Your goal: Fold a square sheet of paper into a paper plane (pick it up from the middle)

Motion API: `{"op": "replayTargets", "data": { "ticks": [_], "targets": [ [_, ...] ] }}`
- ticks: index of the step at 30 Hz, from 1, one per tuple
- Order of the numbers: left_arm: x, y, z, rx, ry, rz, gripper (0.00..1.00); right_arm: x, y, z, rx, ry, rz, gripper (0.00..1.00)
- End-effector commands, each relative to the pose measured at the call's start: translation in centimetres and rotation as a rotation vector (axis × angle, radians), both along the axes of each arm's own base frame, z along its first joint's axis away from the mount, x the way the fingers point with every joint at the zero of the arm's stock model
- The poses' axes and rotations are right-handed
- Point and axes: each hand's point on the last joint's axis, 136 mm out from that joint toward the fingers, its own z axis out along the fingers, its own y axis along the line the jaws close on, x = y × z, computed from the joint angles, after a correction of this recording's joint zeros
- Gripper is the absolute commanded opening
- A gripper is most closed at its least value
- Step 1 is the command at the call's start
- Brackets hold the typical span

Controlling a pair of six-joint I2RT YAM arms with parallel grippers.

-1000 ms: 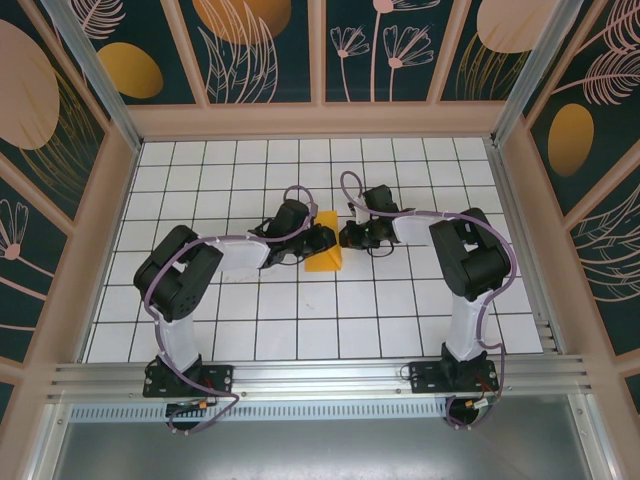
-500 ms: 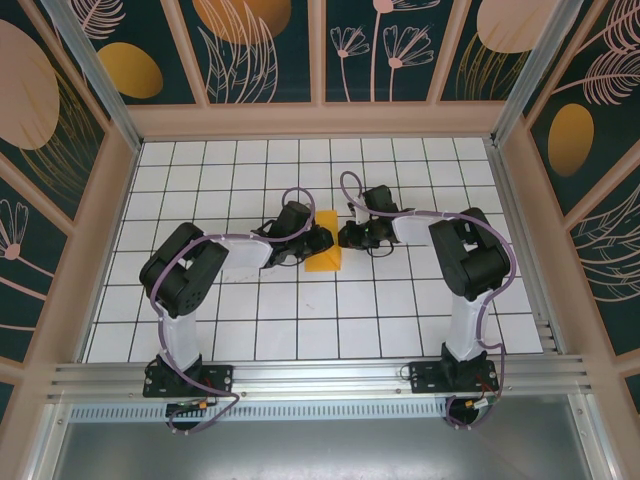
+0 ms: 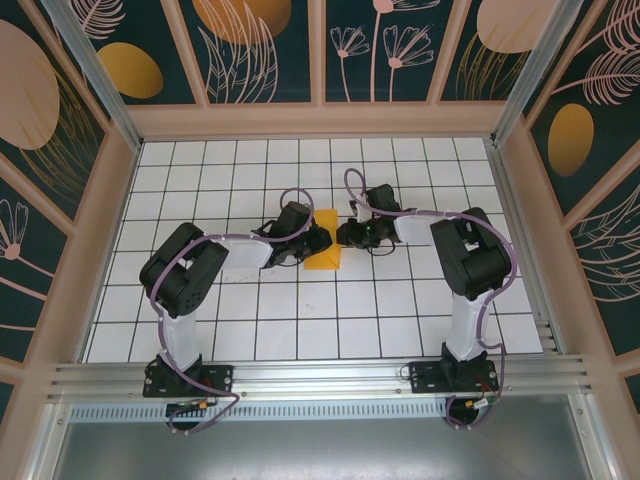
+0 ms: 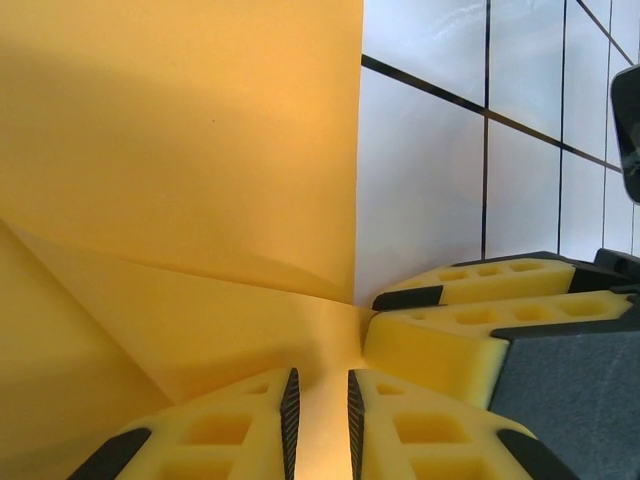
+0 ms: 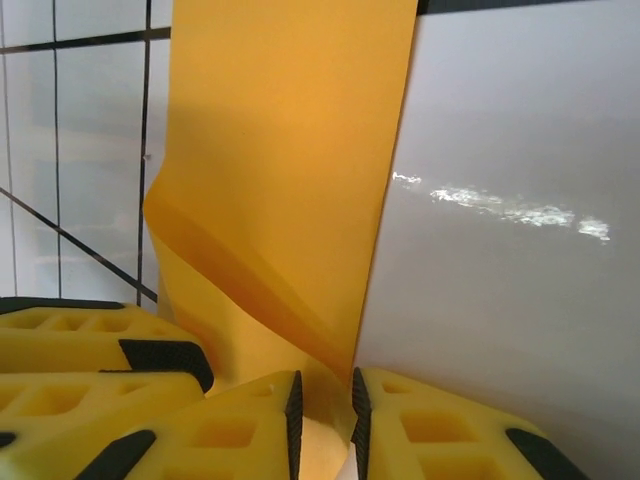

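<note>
The square sheet of paper is orange-yellow and lies folded on the white grid table between the two grippers, a layer lifting along a crease. In the left wrist view the sheet spreads under my left gripper, whose jaws stand a narrow gap apart over it. The right gripper's yellow fingers touch the sheet's corner beside them. In the right wrist view a folded edge of the sheet runs into the narrow gap of my right gripper, loose between the pads. From above, the left gripper and the right gripper flank the paper.
The white tiled table is walled by a wooden frame on three sides. A metal rail with both arm bases runs along the near edge. Purple cables loop over both arms near the paper.
The right gripper's jaws have parted slightly off the folded edge they were pinching. The paper has shifted a little and looks about as wide as before from above. The left gripper stays as it was.
</note>
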Motion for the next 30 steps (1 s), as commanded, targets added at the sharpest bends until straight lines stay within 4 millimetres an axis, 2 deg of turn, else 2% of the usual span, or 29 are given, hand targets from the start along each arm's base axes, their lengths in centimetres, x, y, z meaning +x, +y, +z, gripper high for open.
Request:
{"op": "replayTargets", "data": {
  "ticks": [1,7,14,18,20,25,30],
  "targets": [
    [0.2,0.2,-0.5,0.006,0.01,0.027,0.22,0.2,0.2,2.8,0.09,-0.021,-0.026,0.25],
    [0.3,0.1,-0.2,-0.008,0.004,0.033,0.22,-0.4,-0.8,3.0,0.101,0.016,-0.117,0.32],
    [0.4,0.1,0.2,-0.014,-0.005,0.036,0.22,-0.8,-0.7,2.2,0.118,0.044,-0.123,0.33],
    [0.5,0.1,0.5,-0.017,-0.01,0.04,0.22,-0.6,-0.5,1.9,0.112,0.047,-0.118,0.3],
    [-0.1,0.6,-0.2,-0.003,0.006,0.041,0.22,-0.5,-0.5,1.6,0.109,0.05,-0.115,0.27],
    [-0.2,0.7,0.0,-0.004,0.004,0.045,0.22,-0.3,-0.5,1.2,0.097,0.052,-0.108,0.2],
    [-0.2,0.7,0.1,-0.005,0.002,0.045,0.22,-0.2,-0.2,1.3,0.097,0.039,-0.088,0.17]
  ]
}}
